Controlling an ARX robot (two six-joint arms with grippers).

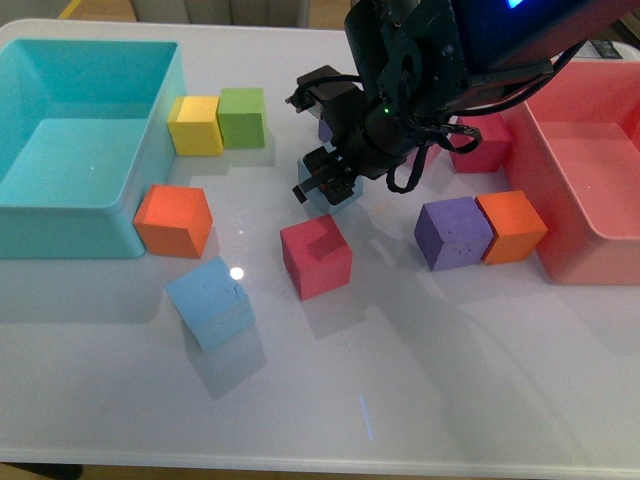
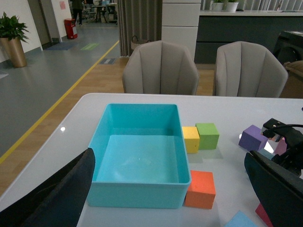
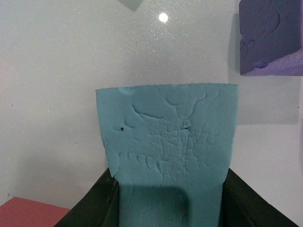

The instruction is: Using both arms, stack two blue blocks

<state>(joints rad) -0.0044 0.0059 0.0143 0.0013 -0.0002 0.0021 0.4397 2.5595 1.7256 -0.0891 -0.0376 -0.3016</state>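
Darker blue block point(image 3: 168, 137): held between the two fingers of the right gripper near the middle of the table, just behind the red block; I cannot tell whether it is off the surface.
Lighter blue block point(image 1: 210, 302): loose on the table towards the near edge, turned at an angle, well apart from the darker one.
Right gripper point(image 1: 326, 182): pinching the darker blue block, one finger on each side face.
Left gripper point(image 2: 169, 163): fingers spread wide with nothing between them, above the table, facing the turquoise bin.
Red block point(image 1: 315, 255): between the two blue blocks, touching neither.
Orange block point(image 1: 173, 220): at the turquoise bin's near right corner.
Turquoise bin point(image 1: 60, 235): on the left side of the table.
Yellow block point(image 1: 195, 125) and green block point(image 1: 241, 117): side by side, touching, beside the bin's right wall.
Purple block point(image 1: 453, 232): to the right, near the pink bin point(image 1: 560, 270).
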